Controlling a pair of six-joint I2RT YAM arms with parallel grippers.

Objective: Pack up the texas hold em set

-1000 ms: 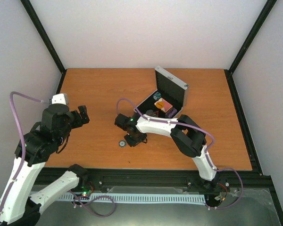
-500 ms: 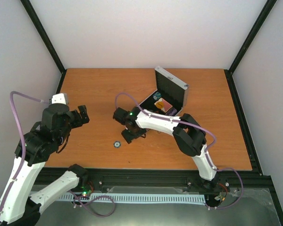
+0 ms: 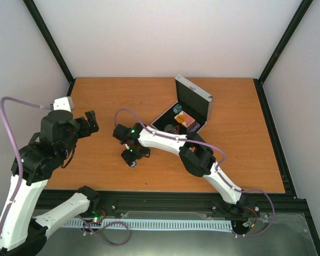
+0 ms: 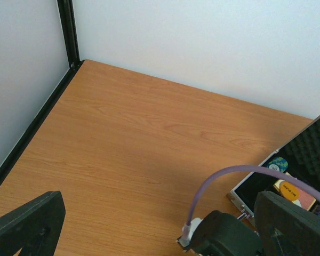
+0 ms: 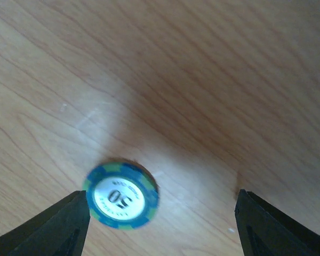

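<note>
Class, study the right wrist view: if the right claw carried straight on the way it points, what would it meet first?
The right claw would probably meet the blue poker chip, lying flat on the table between its open fingers, close to one; otherwise bare wood. Its height is unclear.

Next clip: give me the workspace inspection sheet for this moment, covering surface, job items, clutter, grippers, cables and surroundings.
Surface: orange wood table, no marks seen.
Job's things: silver case open on the far right half, lid upright, several pieces inside; one blue-green poker chip marked 50 lies flat on the table, outside the case.
Clutter: nothing seen.
Grippers: right gripper open over the chip, not gripping it; left gripper open, holding nothing, away from the case.
Cables: purple cable loops beside the left arm; second cable arcs over the right arm.
Surroundings: white walls, black frame posts.
</note>
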